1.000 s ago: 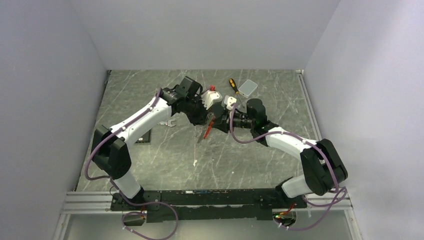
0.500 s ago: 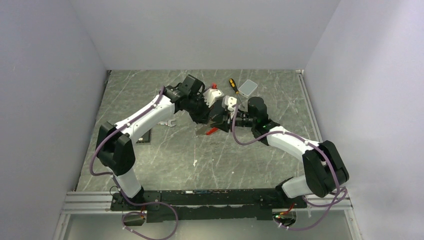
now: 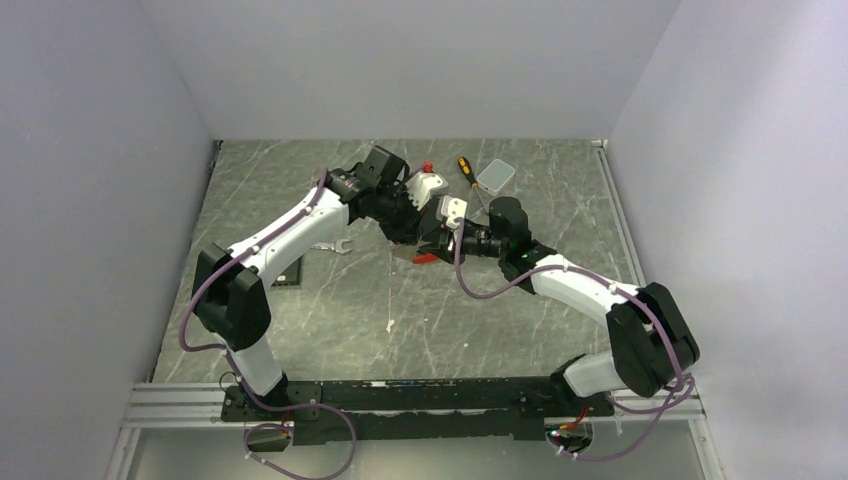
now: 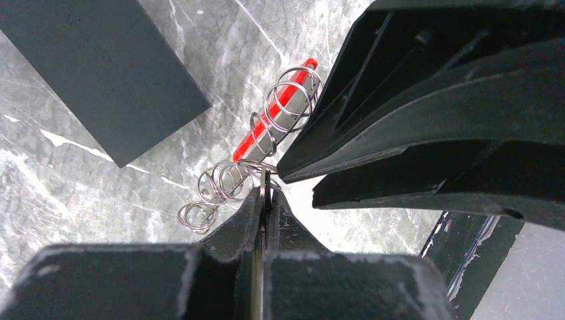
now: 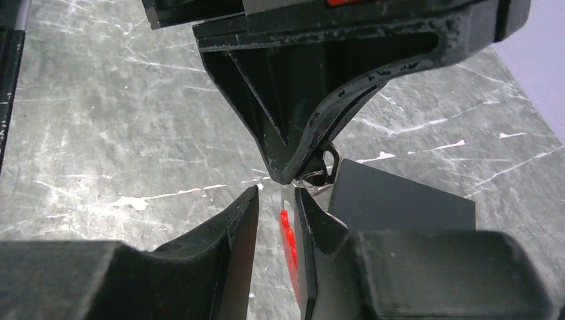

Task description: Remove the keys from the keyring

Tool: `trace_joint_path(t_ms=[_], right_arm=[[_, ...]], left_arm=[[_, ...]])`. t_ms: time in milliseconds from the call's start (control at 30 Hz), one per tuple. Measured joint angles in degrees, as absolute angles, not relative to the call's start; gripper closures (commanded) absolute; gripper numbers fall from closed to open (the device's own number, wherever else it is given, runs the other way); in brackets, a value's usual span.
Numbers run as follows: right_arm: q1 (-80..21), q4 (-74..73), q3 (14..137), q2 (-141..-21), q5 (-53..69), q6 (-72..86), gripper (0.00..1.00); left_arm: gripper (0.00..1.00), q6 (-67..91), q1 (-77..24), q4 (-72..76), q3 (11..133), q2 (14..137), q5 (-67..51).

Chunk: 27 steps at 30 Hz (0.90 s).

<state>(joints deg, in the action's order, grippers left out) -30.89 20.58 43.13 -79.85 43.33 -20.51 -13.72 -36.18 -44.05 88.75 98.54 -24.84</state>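
Pinching the keyring (image 4: 256, 137), left fingers (image 4: 236, 223) are clamped; right fingers (image 5: 233, 227), slightly parted, sit just beside.

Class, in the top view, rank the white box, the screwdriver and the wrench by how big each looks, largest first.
1. White box: covers the most area.
2. Screwdriver: longer, but much thinner.
3. Wrench: least showing, but the left arm hides part of it, so its place is unsure.
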Motion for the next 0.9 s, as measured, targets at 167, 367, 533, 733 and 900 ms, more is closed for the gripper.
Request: trace_joint_path(t_ms=[167,367,533,733,900], right_arm=[[-31.68,20.64,43.13,-79.88,40.23,-20.6,0.69],[-31.68,20.67,43.13,-79.94,37.67,-20.58,0.72],[-31.81,20.95,43.13,-80.23,36.18,-20.58,0.72],[-31.99,21.04,43.13,-80.66,34.63,-20.6,0.78],[-32.21,21.06,43.13,-80.68,34.52,-20.82,0.95]], left_arm=[[1.0,-13.65,-36.18,-44.05,88.75,98.54,-24.93],[1.0,-13.65,-36.18,-44.05,88.73,98.54,-25.61],[1.0,-13.63,-36.18,-44.05,88.73,98.54,-25.67],[1.0,-13.58,-36.18,-44.07,88.73,98.54,-25.69],[1.0,-13.39,-36.18,-44.07,88.75,98.54,-25.71]])
